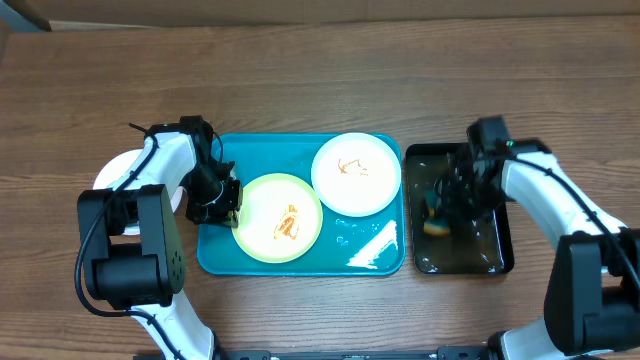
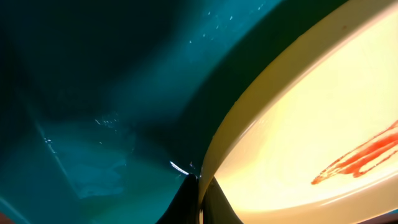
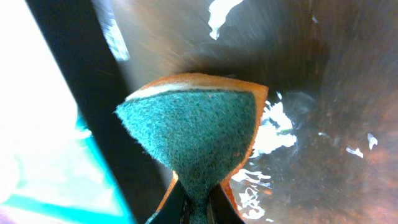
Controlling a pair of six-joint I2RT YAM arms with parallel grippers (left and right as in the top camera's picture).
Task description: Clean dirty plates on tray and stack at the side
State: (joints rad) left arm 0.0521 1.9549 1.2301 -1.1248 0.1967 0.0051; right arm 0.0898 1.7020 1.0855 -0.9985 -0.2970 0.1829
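Observation:
On the teal tray (image 1: 215, 258) lie a pale yellow-green plate (image 1: 262, 232) with an orange-brown smear and a white plate (image 1: 355, 173) with a faint smear. My left gripper (image 1: 231, 207) is shut on the yellow-green plate's left rim. In the left wrist view the gripper (image 2: 200, 200) pinches that rim between its dark fingers, with the plate (image 2: 298, 143) and the tray (image 2: 93, 93) beyond. My right gripper (image 1: 441, 208) hangs over the black tray (image 1: 495, 258), shut on an orange sponge with a green scouring face (image 3: 193, 137). The right gripper (image 3: 198, 210) squeezes the sponge's middle.
Another white plate (image 1: 112, 172) rests on the wooden table left of the teal tray, partly hidden by my left arm. The black tray's floor (image 3: 323, 93) is wet and glossy. Water streaks (image 1: 372, 240) shine on the teal tray's right part.

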